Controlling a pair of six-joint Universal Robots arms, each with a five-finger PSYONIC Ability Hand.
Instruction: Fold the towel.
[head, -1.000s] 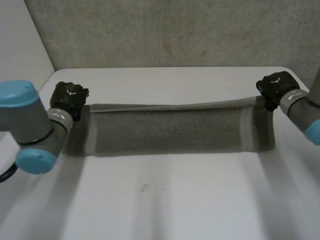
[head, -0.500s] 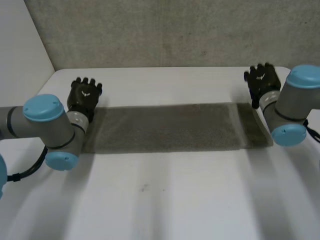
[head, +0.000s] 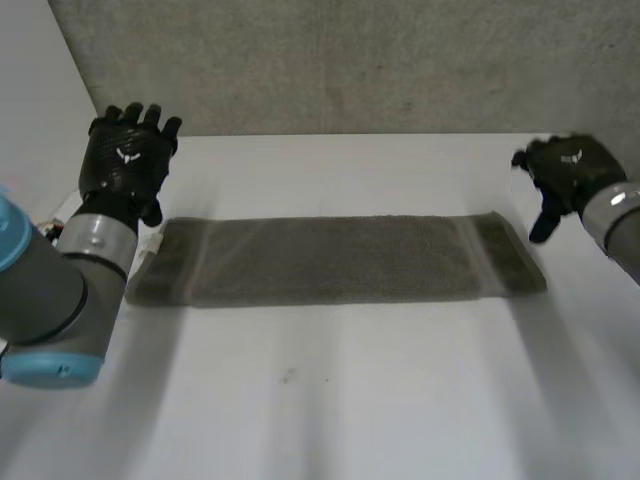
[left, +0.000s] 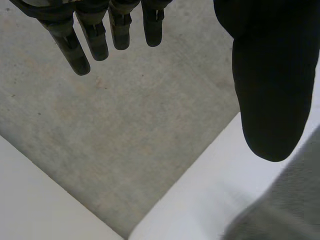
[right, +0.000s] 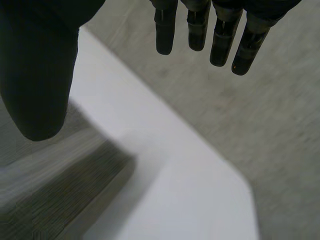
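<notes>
The white table (head: 330, 400) is stretching out before the grey wall (head: 350, 60), and the towel (head: 330, 260) is lying flat across its middle as one long folded strip, where a second ago its far edge was being held up off the surface. Both arms are pulling back from it: the left hand (head: 125, 160), which was sitting low at the strip's far left corner half a second ago, is now hanging raised and clear of the cloth, palm facing away, and the right hand (head: 570, 170) is hovering off the far right corner. From the wrists I am seeing what the overhead look is hiding: each hand's fingers (left: 80, 50) are hanging straight, thumb spread wide, holding nothing, with a towel end below each thumb.
</notes>
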